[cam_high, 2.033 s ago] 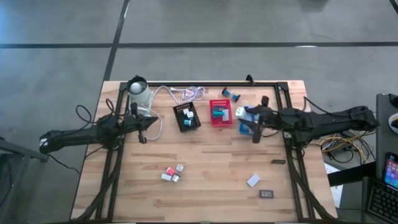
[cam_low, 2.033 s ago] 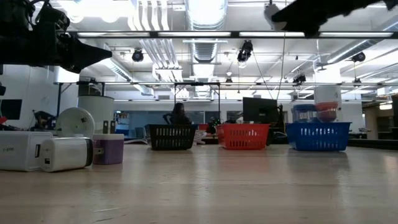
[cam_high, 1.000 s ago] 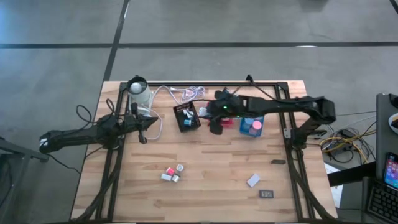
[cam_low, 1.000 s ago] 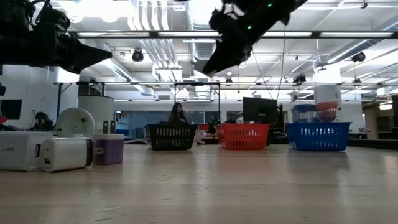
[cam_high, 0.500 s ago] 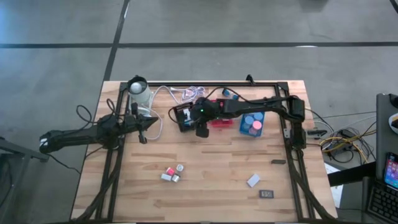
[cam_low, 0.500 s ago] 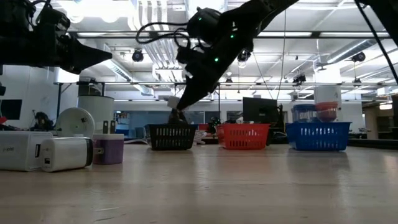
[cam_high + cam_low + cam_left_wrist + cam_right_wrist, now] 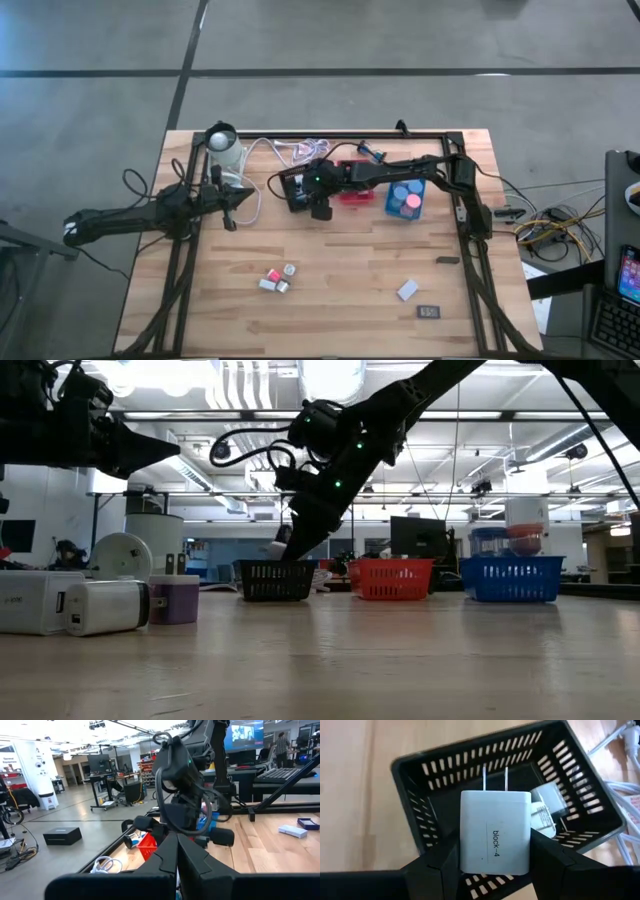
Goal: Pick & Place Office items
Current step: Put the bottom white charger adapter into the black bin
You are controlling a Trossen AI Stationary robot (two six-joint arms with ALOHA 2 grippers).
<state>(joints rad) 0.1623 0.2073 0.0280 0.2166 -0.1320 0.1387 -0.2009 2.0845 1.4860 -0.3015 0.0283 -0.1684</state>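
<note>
My right gripper (image 7: 495,857) is shut on a white plug block (image 7: 495,832) with two metal prongs and the label "block-4". It hangs over the black mesh tray (image 7: 420,775), which holds another white block (image 7: 543,815). In the high view this gripper (image 7: 312,203) is at the black tray (image 7: 291,188); in the low view it (image 7: 290,540) is just above the tray (image 7: 275,580). My left gripper (image 7: 232,213) waits shut at the table's left side, pointing level, its fingers (image 7: 175,862) together. My right gripper pinches the white block's two side faces (image 7: 466,845) between its two fingers (image 7: 440,862), at the end away from the prongs. The fingers slant down from the table's right side. The block is lifted clear, prongs (image 7: 495,777) pointing away from the gripper toward the tray's floor.
A red tray (image 7: 352,188) and a blue tray (image 7: 405,198) stand right of the black one. Small pink and white pieces (image 7: 276,279), a white block (image 7: 406,290) and a dark rectangle (image 7: 429,312) lie near the front. A white cable (image 7: 300,150) lies at the back.
My right gripper has gone toward the table's left edge and down, from above the blue tray to just over the black tray, tipping more steeply downward. It has carried the white block along in its hold.
</note>
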